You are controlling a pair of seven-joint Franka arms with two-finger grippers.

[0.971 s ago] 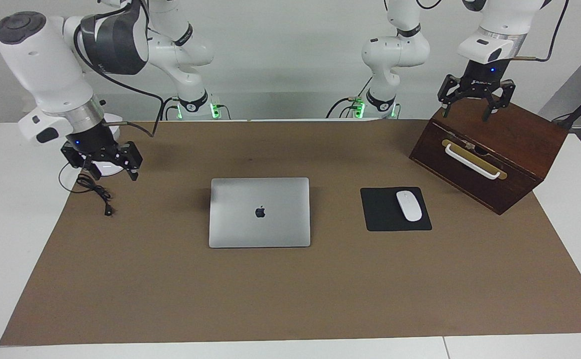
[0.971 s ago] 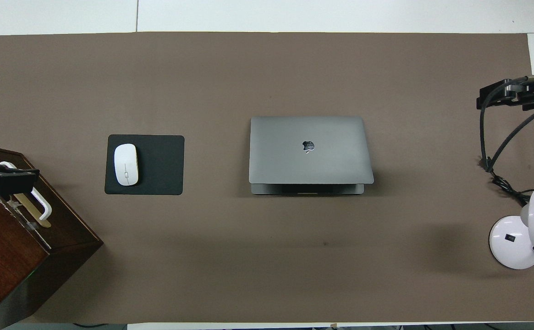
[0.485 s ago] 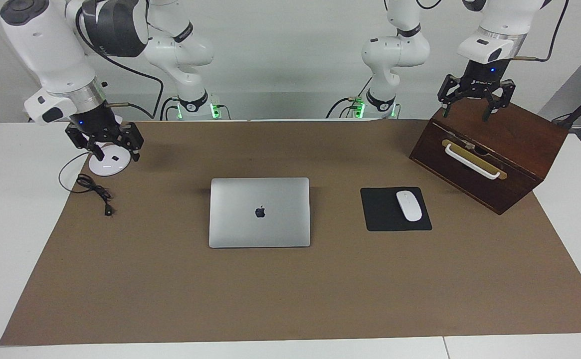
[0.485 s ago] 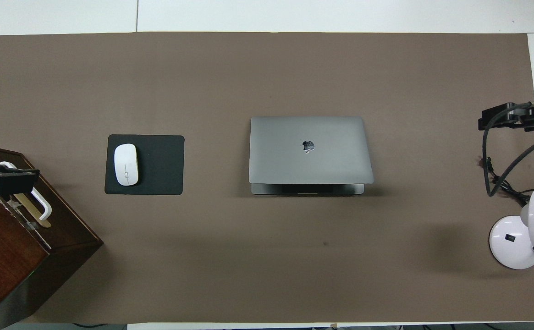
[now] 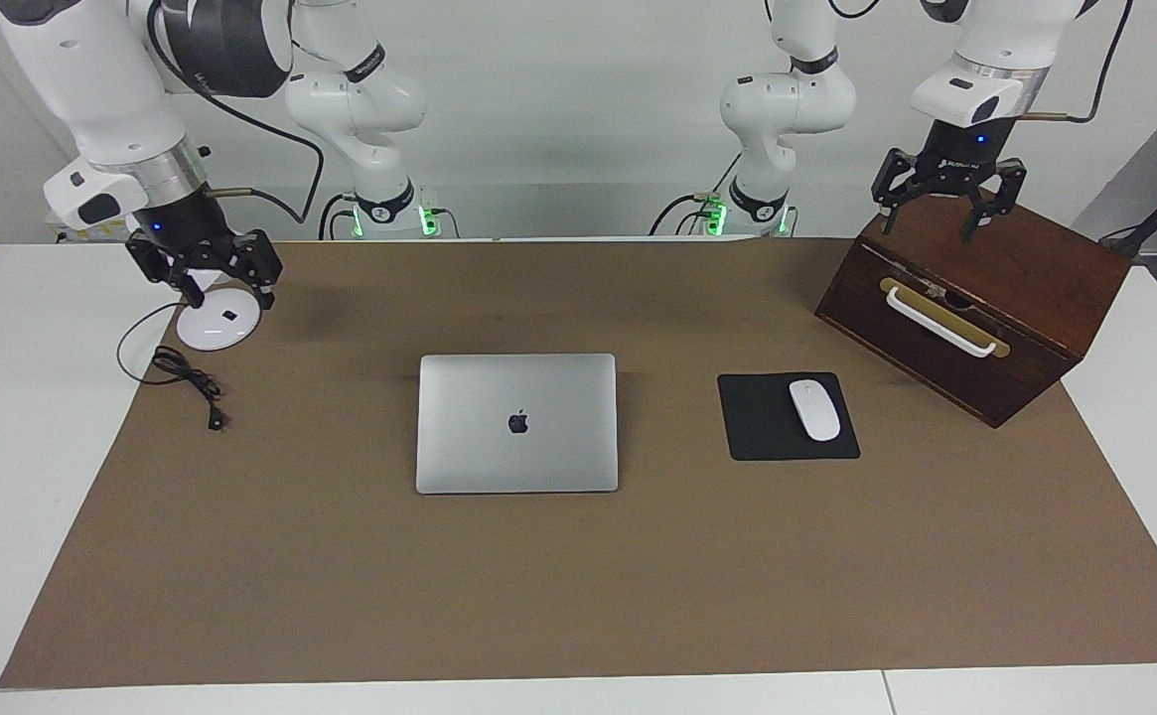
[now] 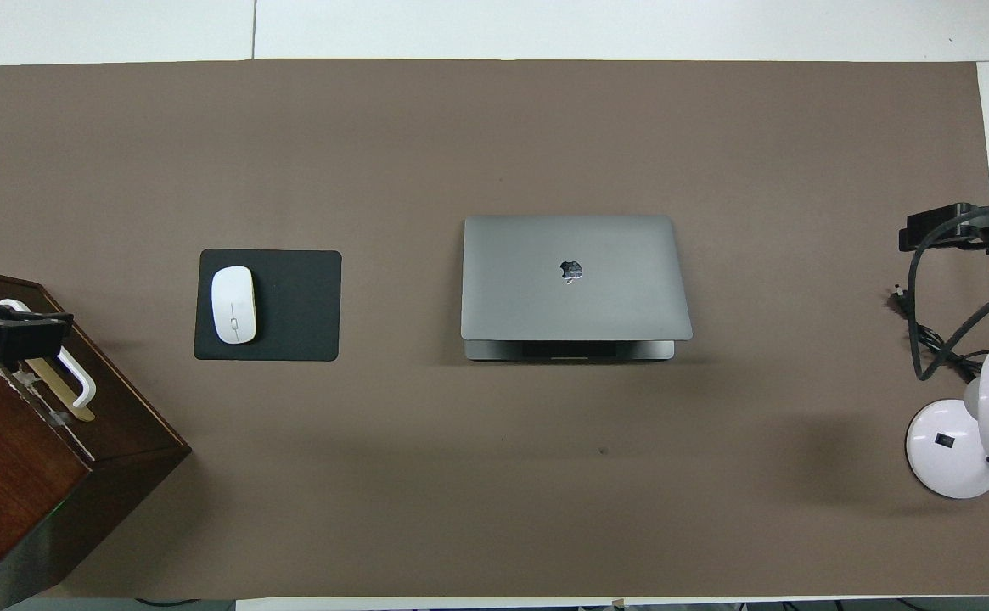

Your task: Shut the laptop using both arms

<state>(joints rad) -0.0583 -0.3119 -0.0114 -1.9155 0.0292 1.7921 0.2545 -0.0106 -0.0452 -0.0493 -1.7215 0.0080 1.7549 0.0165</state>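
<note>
Now: laptop [image 5: 516,423] mid-mat, lid lowered, its edges clear all round | left gripper [image 5: 945,204] spread wide, empty, over wooden box [image 5: 975,298] at left arm's end | right gripper [image 5: 206,268] spread, empty, near lamp cable at right arm's end | mouse [image 5: 813,408] on mouse pad [image 5: 762,422] between laptop and box

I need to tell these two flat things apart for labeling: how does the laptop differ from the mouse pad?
The laptop is silver-grey with a dark logo on its lid; the mouse pad is plain black. The laptop is the larger and thicker of the two; the pad is a thin sheet. The laptop's lid is bare, while a white mouse lies on the pad. Both are rectangles with rounded corners, side by side on the brown mat.
</note>
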